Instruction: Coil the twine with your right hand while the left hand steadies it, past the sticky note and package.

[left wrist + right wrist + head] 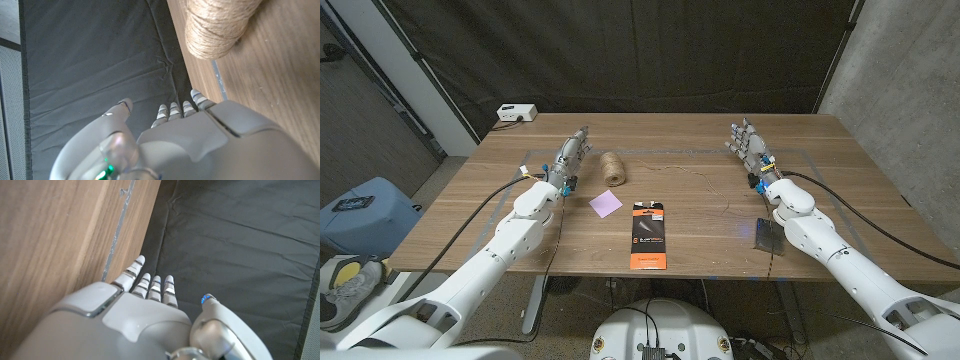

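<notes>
Above the table [720,215], both hands on edge, fingers straight and empty: left hand [570,160] beside twine [611,169], right hand [751,148] apart.

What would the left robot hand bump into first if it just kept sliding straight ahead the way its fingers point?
Probably nothing on the table: the left robot hand points toward the far edge, and the twine spool sits off to its side. Beyond hangs a dark curtain.

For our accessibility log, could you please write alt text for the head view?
A twine spool stands on a wooden table beside the robot's open left hand; the right hand waits apart. A purple sticky note and package lie nearer.
</notes>
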{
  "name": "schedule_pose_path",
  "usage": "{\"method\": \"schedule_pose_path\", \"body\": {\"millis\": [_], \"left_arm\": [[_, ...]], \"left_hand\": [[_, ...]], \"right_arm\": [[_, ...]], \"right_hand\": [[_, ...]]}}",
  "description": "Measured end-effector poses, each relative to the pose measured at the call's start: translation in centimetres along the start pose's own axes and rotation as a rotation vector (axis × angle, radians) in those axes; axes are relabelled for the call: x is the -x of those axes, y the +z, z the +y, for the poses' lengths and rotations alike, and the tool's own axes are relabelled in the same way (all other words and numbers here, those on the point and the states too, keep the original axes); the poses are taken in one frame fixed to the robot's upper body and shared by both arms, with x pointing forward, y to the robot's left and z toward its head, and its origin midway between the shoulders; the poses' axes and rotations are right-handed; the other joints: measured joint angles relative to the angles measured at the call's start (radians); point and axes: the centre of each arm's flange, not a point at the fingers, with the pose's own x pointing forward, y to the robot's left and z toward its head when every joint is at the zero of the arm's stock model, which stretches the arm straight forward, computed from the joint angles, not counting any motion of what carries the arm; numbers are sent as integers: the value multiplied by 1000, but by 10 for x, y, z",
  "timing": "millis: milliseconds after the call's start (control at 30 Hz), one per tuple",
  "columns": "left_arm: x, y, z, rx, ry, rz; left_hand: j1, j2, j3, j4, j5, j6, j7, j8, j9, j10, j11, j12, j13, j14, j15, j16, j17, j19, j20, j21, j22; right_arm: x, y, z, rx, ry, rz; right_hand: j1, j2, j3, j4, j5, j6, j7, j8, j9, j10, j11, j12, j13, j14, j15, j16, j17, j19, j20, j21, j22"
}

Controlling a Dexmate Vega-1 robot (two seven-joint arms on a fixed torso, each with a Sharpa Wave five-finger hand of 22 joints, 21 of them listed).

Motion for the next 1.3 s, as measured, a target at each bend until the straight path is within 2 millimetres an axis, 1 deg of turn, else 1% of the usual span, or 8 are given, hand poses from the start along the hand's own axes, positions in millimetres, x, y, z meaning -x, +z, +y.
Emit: {"method": "schedule_pose_path", "body": {"millis": [100, 200, 367, 567, 733, 833, 1067, 1300], "left_arm": [[0, -1, -1, -8, 0, 5], [0, 0, -1, -12, -1, 6], [1, -1, -3, -18, -5, 9], [0, 0, -4, -28, -11, 10], [0, 4, -5, -50, -23, 7], [-1, 8, -6, -68, -30, 1], [-3, 20, -5, -111, -48, -16], [-3, 30, -3, -142, -63, -26]], "left_hand": [[6, -6, 9, -12, 4, 11, -11, 7, 0, 12, -11, 1, 0, 7, -6, 0, -2, 6, 5, 0, 0], [6, -6, 10, -16, 4, 12, -9, 7, 0, 18, -18, 1, 0, 10, -9, 0, -2, 9, 2, 0, 0], [12, -1, 13, -27, 4, 21, -11, 7, 0, 18, -18, 1, -3, 10, -9, 4, -2, 9, 2, 0, 0], [21, -10, 17, -40, 4, 28, -12, 7, 0, 19, -17, 1, -3, 12, -7, 4, -2, 9, 2, -4, 0], [37, -7, 29, -66, 15, 33, -10, 7, 0, 29, -21, 8, -3, 17, -5, 4, -2, 16, 9, -8, 0], [56, -5, 40, -93, 22, 37, -5, 7, 0, 38, -19, 10, -3, 28, -5, 4, -2, 26, 7, -12, 0], [84, -6, 59, -131, 41, 38, -6, 7, 0, 45, -16, 12, -2, 37, -4, 4, -2, 32, 3, -20, 0], [107, -9, 67, -167, 54, 50, -18, 7, 0, 56, -26, 12, 0, 44, -11, 4, -2, 38, -2, -26, 0]], "right_arm": [[0, -1, 0, 2, -3, 4], [0, -1, 0, 3, -5, 6], [1, -2, 1, 5, -8, 9], [3, -3, 2, 6, -10, 11], [5, -3, 2, 6, -12, 12], [6, -3, 1, 6, -14, 13], [7, -4, 1, 4, -16, 14], [7, -6, 0, 2, -19, 17]], "right_hand": [[0, 0, 0, 0, 0, 0, 0, 0, 0, 0, 0, 0, 0, 0, 0, 0, 0, 0, 0, 0, 0], [0, 0, 3, -3, 0, 0, 0, 0, 0, 0, 0, 0, 0, 0, 0, 0, -1, 0, 0, 0, 0], [7, 1, 4, -4, 0, 0, 0, 4, 0, 0, 0, 0, 0, 0, 0, 0, -3, 4, -4, 4, 0], [7, 1, 8, -8, 0, 0, 0, 4, 0, 5, 5, 0, 0, 0, 0, 0, -8, 4, -3, 4, 0], [7, 1, 8, -8, 5, 0, 0, 4, 0, 5, 5, 0, 0, 0, 0, 0, -8, 3, -3, 4, 0], [7, 1, 8, -8, 5, 0, 0, 4, 0, 5, 5, 0, 0, 0, 0, 0, -12, 3, -3, 4, 0], [11, 5, 11, -11, 5, 0, 0, 4, 0, 5, 5, 0, 0, 0, 0, 0, -12, 3, -3, 4, 0], [11, 5, 14, -14, 5, 0, 0, 4, 0, 5, 5, 0, 0, 0, 0, 0, -17, 3, -3, 4, 0]]}}
